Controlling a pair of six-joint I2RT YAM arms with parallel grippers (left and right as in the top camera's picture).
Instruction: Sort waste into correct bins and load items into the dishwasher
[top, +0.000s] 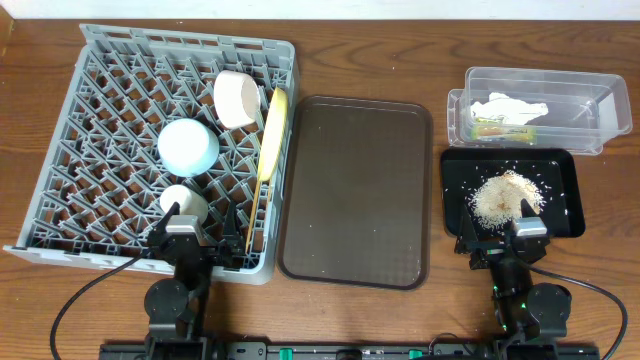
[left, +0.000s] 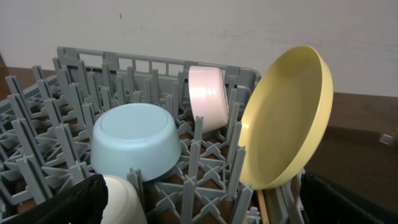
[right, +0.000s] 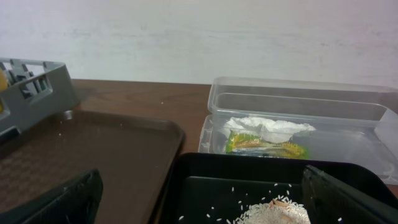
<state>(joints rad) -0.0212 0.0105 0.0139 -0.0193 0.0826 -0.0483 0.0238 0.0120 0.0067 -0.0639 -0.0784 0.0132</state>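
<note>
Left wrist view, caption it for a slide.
Grey dish rack loaded with an upturned light blue bowl, a cream-white bowl on its side and a yellow plate standing on edge.

left hand (top: 184, 218) wide open and empty, right hand (top: 528, 218) wide open and empty, both arms folded low

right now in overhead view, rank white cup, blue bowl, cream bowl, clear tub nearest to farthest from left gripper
1. white cup, near edge of rack
2. blue bowl, mid rack
3. cream bowl, rack's far side
4. clear tub, far right
</note>
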